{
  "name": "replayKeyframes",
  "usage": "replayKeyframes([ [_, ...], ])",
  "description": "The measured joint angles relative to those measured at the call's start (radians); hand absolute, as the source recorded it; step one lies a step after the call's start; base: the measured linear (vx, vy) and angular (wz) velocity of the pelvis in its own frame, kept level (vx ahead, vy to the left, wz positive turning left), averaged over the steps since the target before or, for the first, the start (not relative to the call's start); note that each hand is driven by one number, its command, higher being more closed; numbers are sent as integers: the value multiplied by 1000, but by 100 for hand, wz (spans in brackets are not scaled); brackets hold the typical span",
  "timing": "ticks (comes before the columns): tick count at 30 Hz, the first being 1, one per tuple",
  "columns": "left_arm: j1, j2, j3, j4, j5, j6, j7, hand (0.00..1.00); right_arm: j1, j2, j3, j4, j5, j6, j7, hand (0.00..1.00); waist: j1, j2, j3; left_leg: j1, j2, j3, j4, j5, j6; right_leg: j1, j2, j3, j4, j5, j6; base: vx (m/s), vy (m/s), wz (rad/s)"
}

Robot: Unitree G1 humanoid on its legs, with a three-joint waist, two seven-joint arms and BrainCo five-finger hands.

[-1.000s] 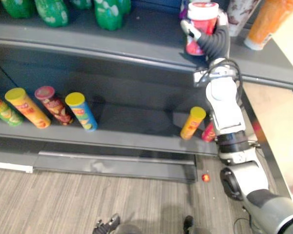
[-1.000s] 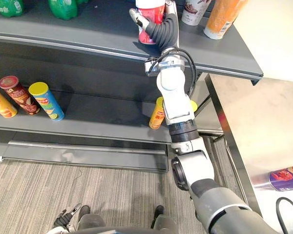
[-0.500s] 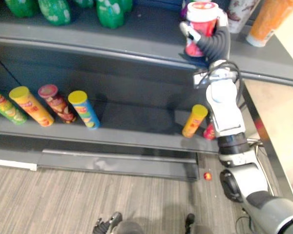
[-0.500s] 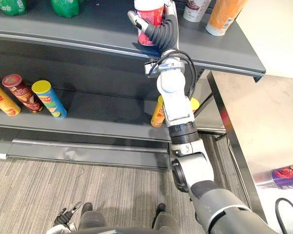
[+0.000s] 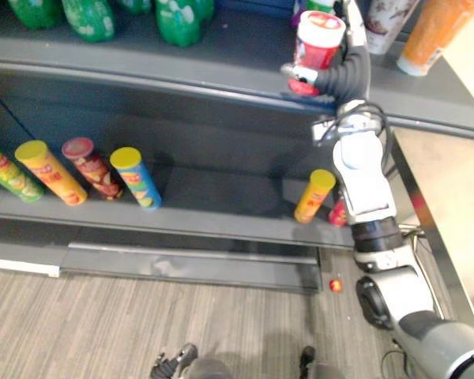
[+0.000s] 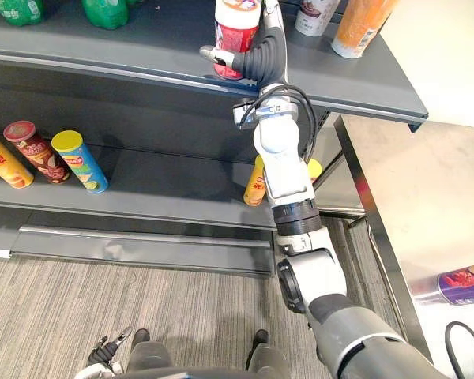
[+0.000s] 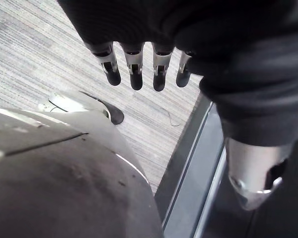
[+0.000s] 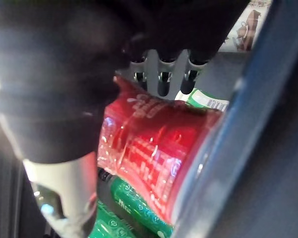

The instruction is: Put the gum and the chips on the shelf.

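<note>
At the upper shelf (image 5: 142,61) edge, the raised right hand (image 5: 344,75) lets go of the red chips can (image 5: 316,43), fingers spread. Beside the floor (image 7: 35,54), the left hand (image 7: 135,69) hangs slack-fingered.

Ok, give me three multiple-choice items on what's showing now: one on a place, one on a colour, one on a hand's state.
1. Where is the red can?
A) on the floor
B) by the right hand at the top shelf
C) lying on the lower shelf

2. What colour is the blue can's lid?
A) yellow
B) white
C) black

3. How is the left hand?
A) shut on a bottle
B) shut on a can
C) open, holding nothing

Answers:
1 B: the right hand is opening round the red can at the top shelf's front edge.
2 A: the blue can on the lower shelf has a yellow lid.
3 C: the left hand's fingers hang straight above the floor, with nothing in them.
</note>
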Motion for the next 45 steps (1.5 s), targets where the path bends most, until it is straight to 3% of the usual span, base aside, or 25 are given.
replayKeyframes([
  [8,-2,0,1,-1,0,0,-2,0,12,-5,-27,-39,70,1,3,0,0,-5,-3,3,0,-6,-2,1,0,0,0,-3,-2,2,-3,5,0,1],
  [21,8,2,2,-3,-2,2,0,0,52,-129,-72,-200,279,20,-19,0,-26,-17,-14,49,2,43,-46,10,-2,24,7,19,-59,20,0,33,5,-6],
  [26,23,-1,1,-2,-5,2,0,0,31,-158,-50,-267,328,-22,-19,0,-34,-16,-66,64,5,55,-60,10,-2,39,12,25,-92,35,-3,52,10,-6],
  [34,30,-2,1,-2,-5,7,1,0,11,-174,17,-316,442,-80,22,0,-38,-19,-94,91,9,71,-80,14,-4,53,19,30,-101,38,-3,-30,-2,-4],
  [37,44,-1,1,-2,-5,8,5,0,15,-239,21,-346,478,-83,28,0,-50,-22,-115,92,10,72,-83,15,-4,53,21,33,-101,38,-2,-16,-3,0],
  [40,66,2,1,0,-5,8,10,0,121,-331,-31,-484,481,-126,30,0,-65,-29,-155,96,10,90,-95,18,-5,38,25,50,-102,39,-2,18,0,-12],
  [45,75,2,1,9,-7,6,12,0,458,-361,-187,-623,569,-170,90,0,-90,-29,-176,120,10,125,-112,17,-5,38,30,77,-104,39,-1,16,5,-17],
])
